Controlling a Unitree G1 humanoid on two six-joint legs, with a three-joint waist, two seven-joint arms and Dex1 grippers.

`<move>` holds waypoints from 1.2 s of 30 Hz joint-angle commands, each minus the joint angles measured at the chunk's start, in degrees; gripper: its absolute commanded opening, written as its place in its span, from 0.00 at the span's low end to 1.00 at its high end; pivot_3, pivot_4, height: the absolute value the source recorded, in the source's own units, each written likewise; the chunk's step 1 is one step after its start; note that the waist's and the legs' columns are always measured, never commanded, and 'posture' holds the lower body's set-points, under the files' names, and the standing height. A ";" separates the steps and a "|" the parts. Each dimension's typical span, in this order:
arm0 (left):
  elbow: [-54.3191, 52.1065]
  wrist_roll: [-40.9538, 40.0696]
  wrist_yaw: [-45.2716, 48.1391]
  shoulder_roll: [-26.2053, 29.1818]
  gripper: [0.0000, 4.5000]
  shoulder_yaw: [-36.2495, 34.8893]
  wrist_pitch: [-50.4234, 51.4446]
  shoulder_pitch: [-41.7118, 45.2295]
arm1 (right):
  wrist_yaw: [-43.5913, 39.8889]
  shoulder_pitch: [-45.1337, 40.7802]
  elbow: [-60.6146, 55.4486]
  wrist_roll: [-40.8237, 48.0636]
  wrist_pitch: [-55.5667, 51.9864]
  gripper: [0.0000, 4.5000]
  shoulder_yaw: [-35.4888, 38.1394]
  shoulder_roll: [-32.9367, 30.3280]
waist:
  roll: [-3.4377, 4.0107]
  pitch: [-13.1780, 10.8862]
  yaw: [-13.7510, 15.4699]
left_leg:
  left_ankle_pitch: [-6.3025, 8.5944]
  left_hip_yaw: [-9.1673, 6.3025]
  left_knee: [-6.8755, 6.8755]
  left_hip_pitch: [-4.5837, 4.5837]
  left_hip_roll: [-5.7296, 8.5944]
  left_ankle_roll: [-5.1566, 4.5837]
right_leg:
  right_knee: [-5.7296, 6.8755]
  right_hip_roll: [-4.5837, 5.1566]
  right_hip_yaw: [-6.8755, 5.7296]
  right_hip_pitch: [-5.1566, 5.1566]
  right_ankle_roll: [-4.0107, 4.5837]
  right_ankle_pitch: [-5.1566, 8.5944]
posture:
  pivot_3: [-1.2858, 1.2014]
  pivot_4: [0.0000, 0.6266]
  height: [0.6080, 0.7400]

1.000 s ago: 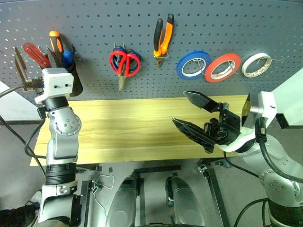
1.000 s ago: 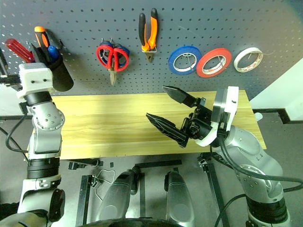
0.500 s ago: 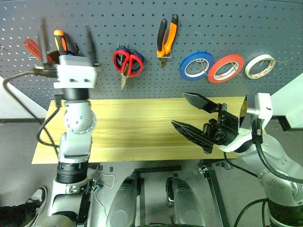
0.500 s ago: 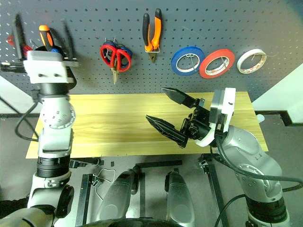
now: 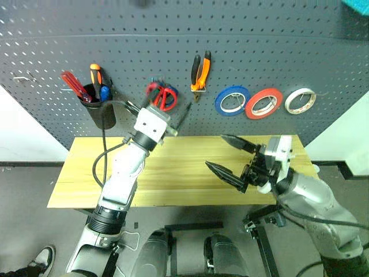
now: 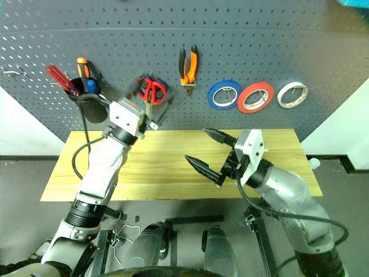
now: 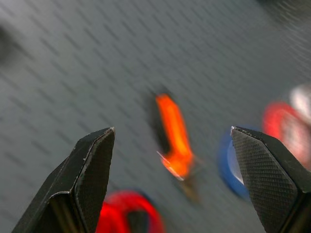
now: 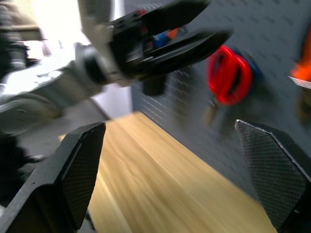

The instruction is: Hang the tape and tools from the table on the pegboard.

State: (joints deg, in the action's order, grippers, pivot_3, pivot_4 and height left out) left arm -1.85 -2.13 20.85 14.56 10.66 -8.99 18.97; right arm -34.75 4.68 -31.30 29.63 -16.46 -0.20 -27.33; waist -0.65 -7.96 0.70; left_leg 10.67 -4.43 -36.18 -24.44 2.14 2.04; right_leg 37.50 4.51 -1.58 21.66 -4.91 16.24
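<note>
Pegboard (image 5: 277,46) above the table's (image 5: 86,179) far edge carries the red tape (image 5: 264,103), pliers (image 5: 199,70), red-handled scissors (image 5: 164,96) and, in the cup, the screwdriver (image 5: 74,85). Left gripper (image 5: 163,113) and right gripper (image 5: 230,157): jaws apart, empty. Tape likely light, stiff; pinch its rim.

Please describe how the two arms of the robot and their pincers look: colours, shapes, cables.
Both arms have silver-grey rounded segments with white wrist housings and black cables looping alongside. The left pincer and right pincer each have two black, tapered, pointed fingers with a cross-hatched grip texture.
</note>
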 commanded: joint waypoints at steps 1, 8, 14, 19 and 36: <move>6.03 -3.02 5.49 -0.02 0.88 0.71 0.85 -2.86 | 4.83 4.24 3.75 -6.91 5.90 1.00 -0.58 3.99 | 0.50 1.45 -0.35 | 0.02 0.00 0.23 0.34 -0.10 0.01 | -0.62 -0.08 -0.03 -0.48 -0.02 -0.19 | 0.51 0.00 0.72; 16.19 -4.44 10.44 1.33 0.88 -1.38 1.19 -7.75 | 19.01 9.01 17.71 -18.69 17.05 1.00 2.74 14.12 | 1.17 3.47 -1.46 | 0.12 0.03 0.32 0.12 -0.69 -0.10 | -1.46 -0.03 -0.13 -0.58 -0.19 -0.52 | 0.51 0.00 0.72; 14.90 -5.98 12.25 4.74 0.88 -4.29 7.78 -14.42 | 23.72 13.63 31.34 -19.99 28.37 1.00 8.79 18.52 | 1.48 4.26 -1.32 | 0.06 0.19 0.72 0.19 -0.57 -0.20 | -1.18 -0.01 0.03 -0.24 -0.03 -0.35 | 0.52 0.00 0.72; 12.83 -6.49 14.41 7.82 0.88 -5.81 8.91 -20.14 | 21.71 17.27 31.12 -17.75 32.25 1.00 9.66 20.15 | 1.70 4.57 -1.40 | 0.11 0.29 0.85 0.49 -0.57 -0.12 | -0.96 0.12 0.22 -0.23 0.10 -0.15 | 0.52 0.00 0.72; 6.71 -12.56 21.45 6.07 0.88 -7.22 12.34 -25.06 | 5.74 17.70 15.23 -7.76 12.01 1.00 1.86 11.16 | 1.92 5.13 -0.38 | 0.18 0.73 1.00 0.65 -0.69 -0.18 | -0.85 0.51 0.26 -0.22 0.11 0.23 | 0.53 0.00 0.72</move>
State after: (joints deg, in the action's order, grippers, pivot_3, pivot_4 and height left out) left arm 5.55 -14.00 41.58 20.19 3.93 3.62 -6.36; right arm -28.33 22.79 -13.48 21.37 -4.38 2.04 -15.84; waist 1.27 -2.82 0.32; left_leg 10.86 -3.66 -35.18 -23.79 1.45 1.83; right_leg 36.64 5.02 -1.32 21.44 -4.80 16.48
